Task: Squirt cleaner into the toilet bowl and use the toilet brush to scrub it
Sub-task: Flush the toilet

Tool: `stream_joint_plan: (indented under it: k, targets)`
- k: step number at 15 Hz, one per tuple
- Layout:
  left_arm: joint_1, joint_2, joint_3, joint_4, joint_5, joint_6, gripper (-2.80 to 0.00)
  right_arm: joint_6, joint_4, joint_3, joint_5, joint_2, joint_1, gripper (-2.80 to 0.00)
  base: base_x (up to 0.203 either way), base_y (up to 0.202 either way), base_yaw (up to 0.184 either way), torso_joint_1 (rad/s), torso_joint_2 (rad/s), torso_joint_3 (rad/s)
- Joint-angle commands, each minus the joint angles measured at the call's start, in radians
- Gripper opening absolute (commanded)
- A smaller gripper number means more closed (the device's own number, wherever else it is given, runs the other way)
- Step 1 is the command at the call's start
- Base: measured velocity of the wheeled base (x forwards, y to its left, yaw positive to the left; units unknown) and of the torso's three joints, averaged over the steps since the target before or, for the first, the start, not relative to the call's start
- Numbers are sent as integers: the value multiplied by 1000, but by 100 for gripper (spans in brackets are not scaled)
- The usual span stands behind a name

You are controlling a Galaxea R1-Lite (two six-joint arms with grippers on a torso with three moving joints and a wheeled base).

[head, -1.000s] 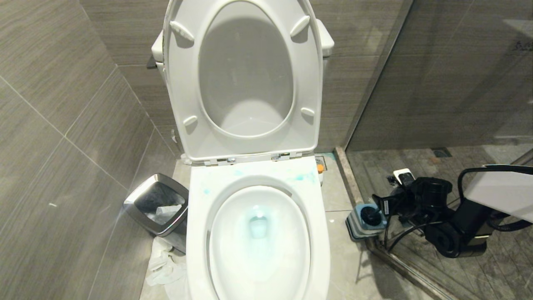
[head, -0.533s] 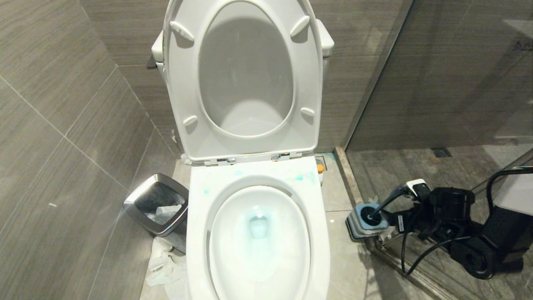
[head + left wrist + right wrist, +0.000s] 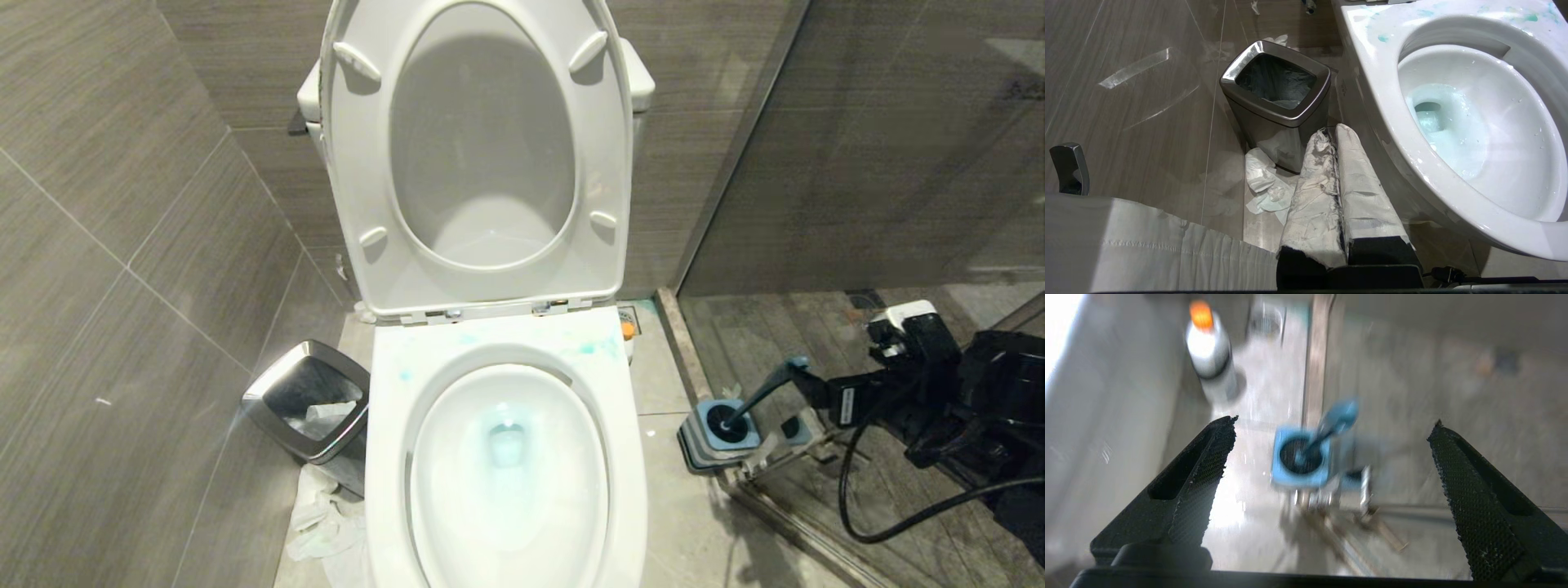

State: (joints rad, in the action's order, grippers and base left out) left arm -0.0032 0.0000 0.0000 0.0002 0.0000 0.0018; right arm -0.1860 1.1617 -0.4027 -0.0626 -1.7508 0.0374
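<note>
White toilet bowl (image 3: 384, 425) bears turquoise cleaner (image 3: 586, 348) smears; water tinted pale blue. Toilet brush (image 3: 755, 398) teal, holder (image 3: 700, 445) grey-blue. Waste bin (image 3: 277, 384) chrome-rimmed. Wall tiles (image 3: 122, 204) grey, streaked.

A square chrome-rimmed waste bin (image 3: 309, 406) with a dark liner stood on the floor against the grey tiled wall (image 3: 114, 245). Crumpled white tissue (image 3: 322, 523) lay on the floor just beside its base. A square grey-blue ribbed holder (image 3: 718, 437) sat by the glass shower partition (image 3: 890, 139), and a white bottle with an orange cap (image 3: 1210, 355) stood near it.
</note>
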Motion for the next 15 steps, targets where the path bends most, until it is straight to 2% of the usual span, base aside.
stream_joint_plan:
  k: [1, 7, 10, 13, 15]
  targets:
    - [0, 0, 0, 0, 0, 0, -280, 1, 7, 16, 0, 164, 4, -280, 0, 0, 0, 0, 0, 0]
    - [0, 0, 0, 0, 0, 0, -280, -20, 2, 90, 27, 378, 4, -280, 0, 0, 0, 0, 0, 0]
    - [0, 0, 0, 0, 0, 0, -280, -56, -3, 125, 22, 494, 3, -280, 0, 0, 0, 0, 0, 0]
    - [0, 0, 0, 0, 0, 0, -280, -88, -37, 270, -4, 659, 3, -280, 0, 0, 0, 0, 0, 0]
    - [0, 0, 0, 0, 0, 0, -280, -89, -107, 361, -24, 791, 3, -280, 0, 0, 0, 0, 0, 0]
